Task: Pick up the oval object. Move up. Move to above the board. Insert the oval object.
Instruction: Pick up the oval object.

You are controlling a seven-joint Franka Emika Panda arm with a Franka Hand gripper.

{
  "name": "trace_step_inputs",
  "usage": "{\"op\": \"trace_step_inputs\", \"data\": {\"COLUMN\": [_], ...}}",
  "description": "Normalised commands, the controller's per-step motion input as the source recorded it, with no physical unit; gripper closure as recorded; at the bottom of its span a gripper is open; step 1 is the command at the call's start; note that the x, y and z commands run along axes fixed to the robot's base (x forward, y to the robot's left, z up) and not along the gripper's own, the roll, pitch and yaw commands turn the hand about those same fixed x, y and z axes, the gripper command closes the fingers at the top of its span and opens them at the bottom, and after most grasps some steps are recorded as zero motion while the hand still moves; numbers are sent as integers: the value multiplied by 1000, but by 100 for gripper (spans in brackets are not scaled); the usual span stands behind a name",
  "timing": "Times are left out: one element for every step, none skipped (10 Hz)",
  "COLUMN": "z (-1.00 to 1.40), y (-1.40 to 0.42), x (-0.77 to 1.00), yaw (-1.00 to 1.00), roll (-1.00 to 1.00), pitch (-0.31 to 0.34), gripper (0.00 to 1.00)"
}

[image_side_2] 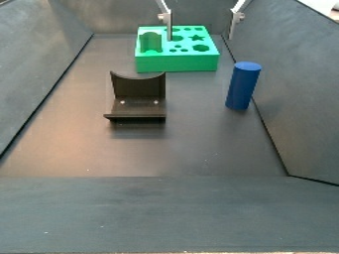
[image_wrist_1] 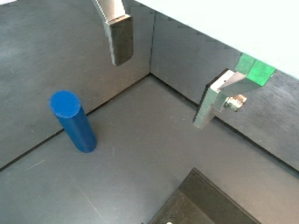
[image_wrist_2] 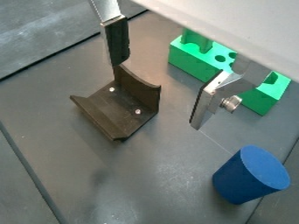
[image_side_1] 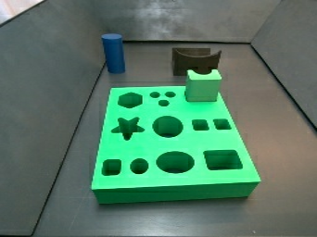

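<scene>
The gripper [image_wrist_1: 163, 79] is cut off at the picture's edge in both wrist views, so only the silver fingers [image_wrist_1: 121, 39] show, and in a side view just their tips [image_side_2: 165, 15] reach into the frame. In a wrist view the board [image_wrist_1: 254, 70] shows only as a small green patch behind a finger; in another it [image_wrist_2: 193, 57] runs out of frame. The dark arch-shaped block [image_side_1: 194, 60] stands partly hidden behind the light green block [image_side_1: 203, 85]. A dark shape [image_wrist_1: 211, 206] at one wrist picture's edge is the arch-shaped block.

Both side views face each other across the board [image_side_1: 173, 134], one near it, one far [image_side_2: 179, 50]. Both wrist views look down past the gripper [image_wrist_1: 170, 74] [image_wrist_2: 163, 79]; all four share the oval object [image_wrist_1: 73, 121].
</scene>
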Motion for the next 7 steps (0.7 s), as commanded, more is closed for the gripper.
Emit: {"op": "trace_step_inputs", "data": {"z": [-77,-277,-274,-383,-434,-480,-500], "y": [-57,-371,-366,-351,-291,-240,-223], "x": [-680,-660,-800,-886,-789,-783,-817], "yaw": [-160,-146,-74,0,0,0,0], "roll": [-50,63,17,14,13,53,97], "pitch": [-411,-241,-213,-219,-237,-251,-256], "gripper": [0,0,0,0,0,0,0]}}
